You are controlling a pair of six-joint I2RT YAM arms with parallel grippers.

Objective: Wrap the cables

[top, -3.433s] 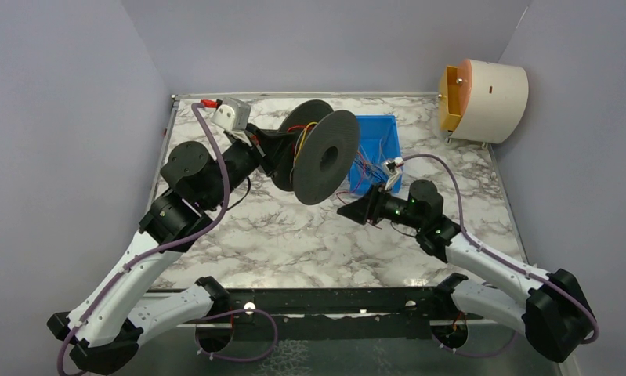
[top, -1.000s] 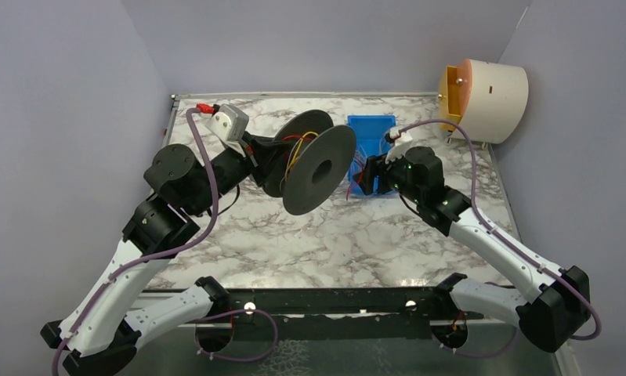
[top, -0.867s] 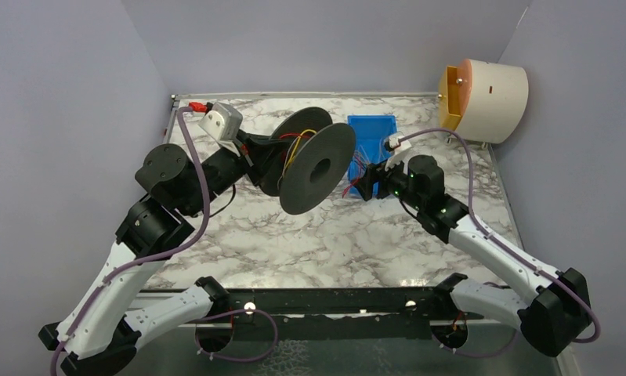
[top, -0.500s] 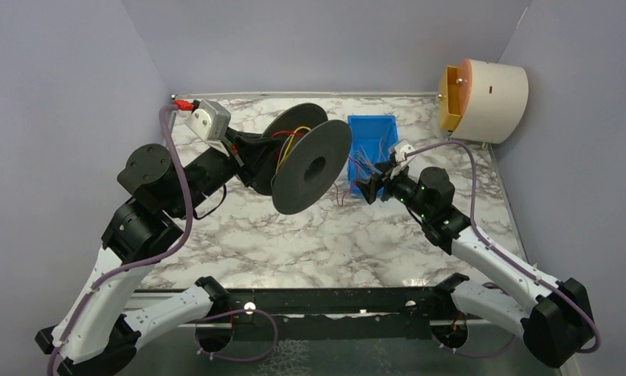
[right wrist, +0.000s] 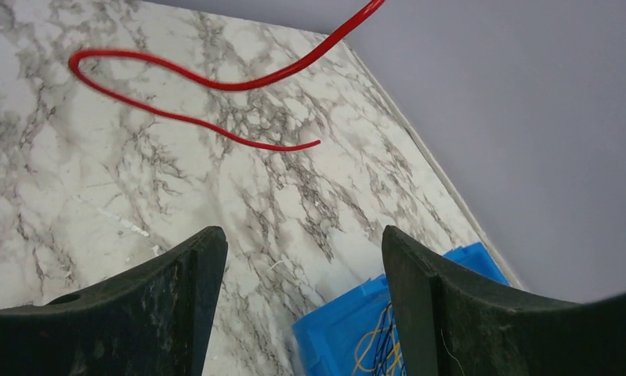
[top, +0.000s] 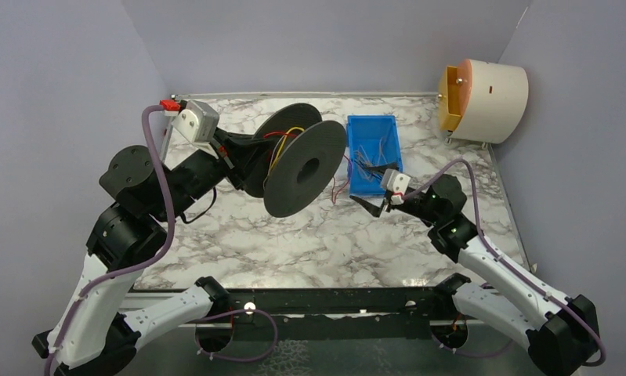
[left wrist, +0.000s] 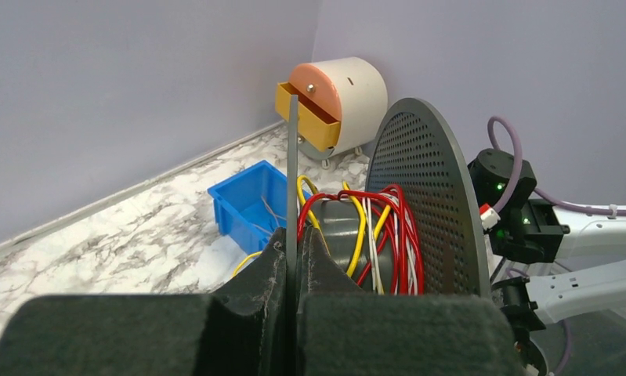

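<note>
The white-and-grey marble table [top: 239, 235] bears little of the action. The black perforated plastic spool [top: 305, 168] is held off it by the left arm [top: 137, 204]. In the left wrist view the left jaws are clamped flat on the rim of one flange. Thin red, yellow and white cables [left wrist: 372, 235] sit loosely wound on the hub between the two flanges. The right arm [top: 482, 251] reaches in from the other side. Its right jaws are spread wide and empty, high over the table just in front of the blue plastic bin [top: 366, 127].

The next move, I judge, turns on the loose red cable [right wrist: 215, 82] trailing from the spool. It lies ahead of the right jaws and apart from them, between them and the spool. It curls in a loop whose length runs from one finger's side across to the other. Whether it touches the table I cannot tell. The right arm is much the nearer.

Against half a second ago, the right jaws have backed off the bin's corner toward the near edge. The spool has shifted left.
</note>
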